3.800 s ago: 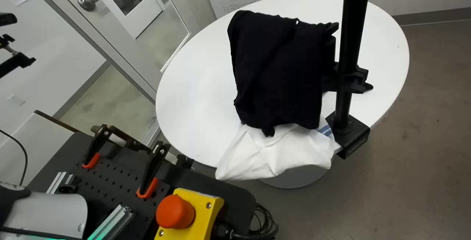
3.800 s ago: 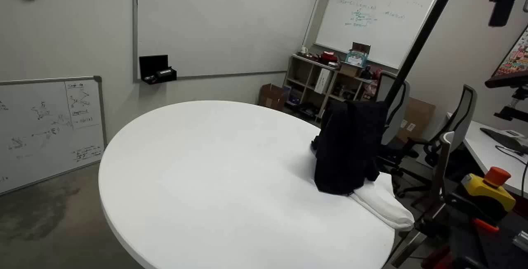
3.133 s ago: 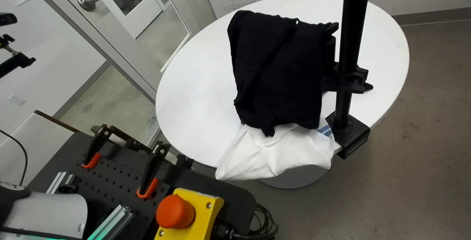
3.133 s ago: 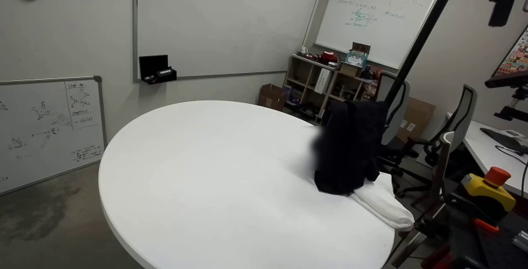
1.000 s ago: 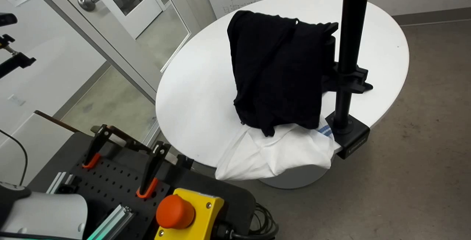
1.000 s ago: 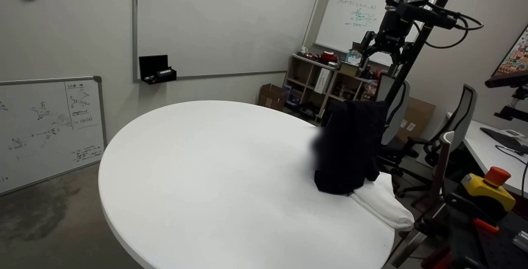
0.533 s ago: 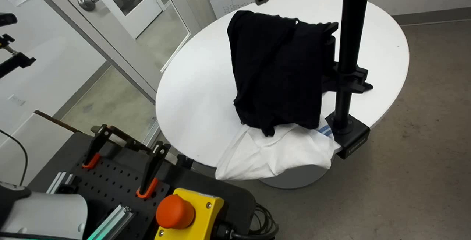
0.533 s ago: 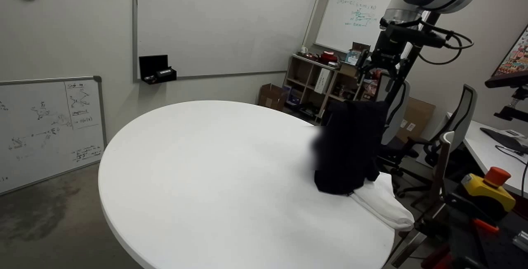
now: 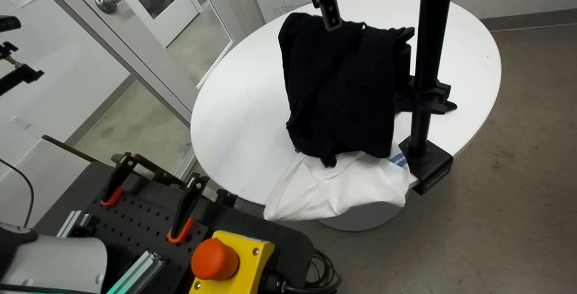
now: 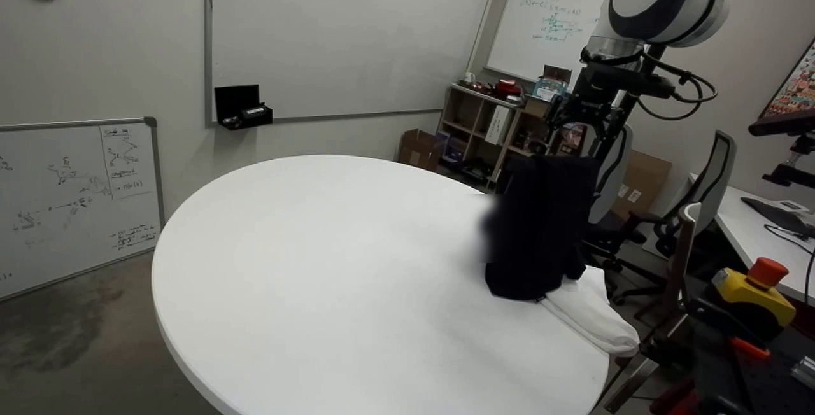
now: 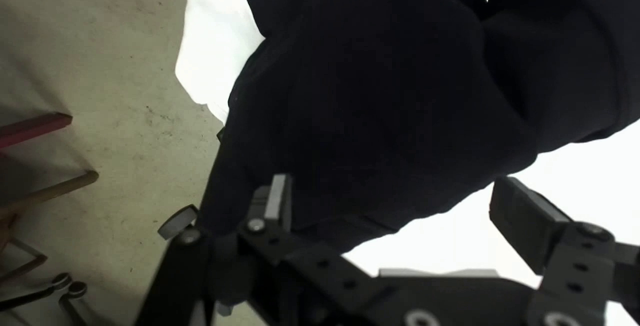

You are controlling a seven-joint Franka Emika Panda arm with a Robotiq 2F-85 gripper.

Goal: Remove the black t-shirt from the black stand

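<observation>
The black t-shirt (image 9: 347,91) hangs draped beside the black stand (image 9: 426,59), over a support it mostly hides. The stand's base is clamped at the table edge. The shirt also shows in an exterior view (image 10: 541,230) and fills the middle of the wrist view (image 11: 390,81). My gripper (image 11: 392,193) is open and empty, its fingers wide apart. In the wrist view the left finger overlaps the shirt and the right one is over white background by the shirt's edge. In an exterior view the gripper (image 10: 573,141) is just above the shirt's top; I cannot tell whether it touches.
A white cloth (image 9: 342,190) with a blue stripe lies under the shirt and hangs over the edge of the round white table (image 9: 239,118). A yellow box with a red button (image 9: 243,258) and a black pegboard (image 9: 139,217) with clamps stand nearby. Chairs (image 10: 700,179) are behind.
The arm has come into view from above and moved down to the top of the shirt with the gripper open. The shirt, stand and white cloth have not visibly moved.
</observation>
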